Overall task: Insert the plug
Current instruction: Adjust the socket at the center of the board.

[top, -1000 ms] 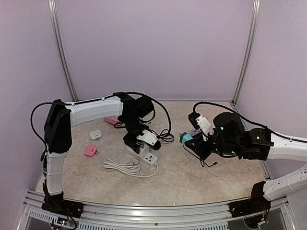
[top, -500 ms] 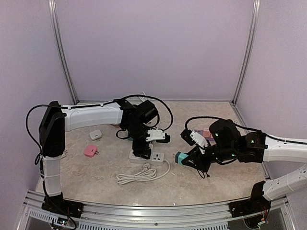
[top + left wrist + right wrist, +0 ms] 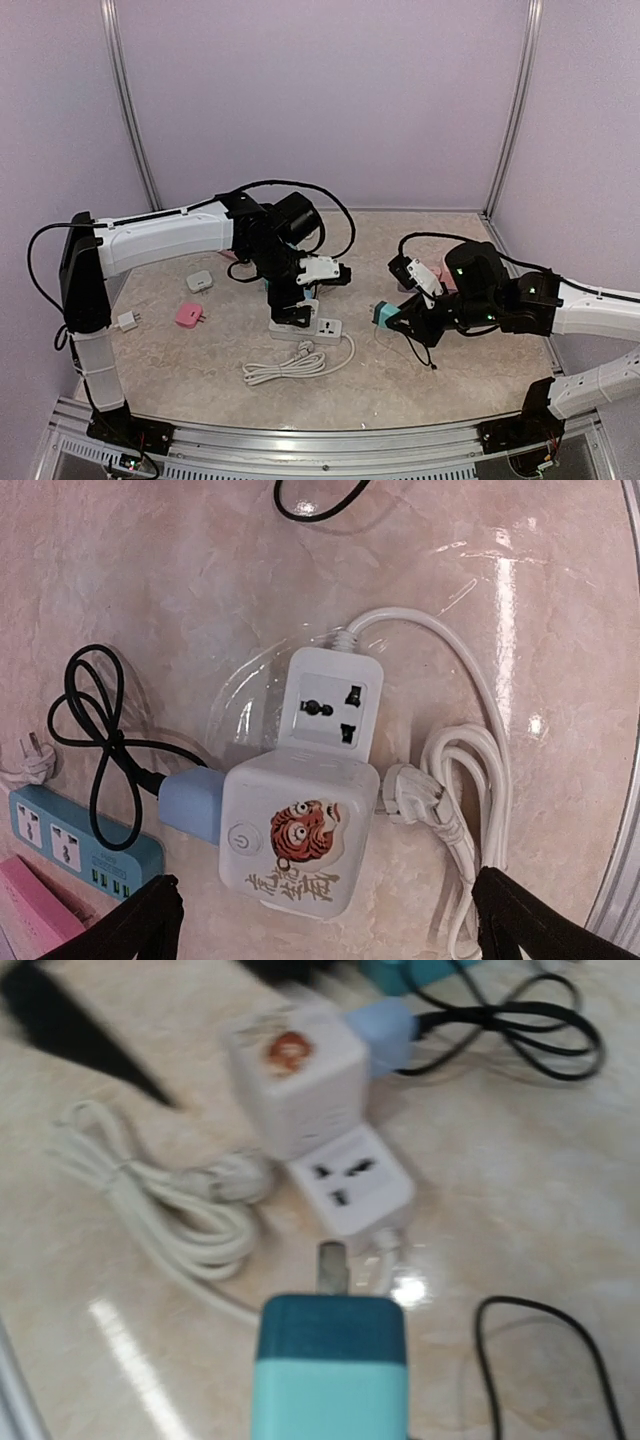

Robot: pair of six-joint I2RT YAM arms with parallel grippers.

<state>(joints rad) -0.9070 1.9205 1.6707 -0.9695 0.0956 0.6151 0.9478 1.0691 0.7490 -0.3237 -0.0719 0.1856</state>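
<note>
**ENTRY: TEAL PLUG, ON APPROACH TO FREE SOCKET**

Step in hand (judged): carrying the plug to the socket; insertion not yet begun.

- Right hand (image 3: 393,317): pinching the two-tone teal block plug (image 3: 332,1380), with a metal pin showing at its front.
- White power strip (image 3: 330,705): flat on the marbled beige tabletop (image 3: 450,375). It lies left of the plug, near but apart.
- Free socket: faces up at the strip's right end, the end nearest the plug.
- White cube adapter with tiger picture (image 3: 300,845): occupies the strip's left part.
- Left hand (image 3: 335,925): spread wide above the adapter, gripping nothing.

Handling advice: tip the plug until its pins stand square over the holes, then press straight down. The strip looks light and may skid, so steady it with the left hand.
</note>
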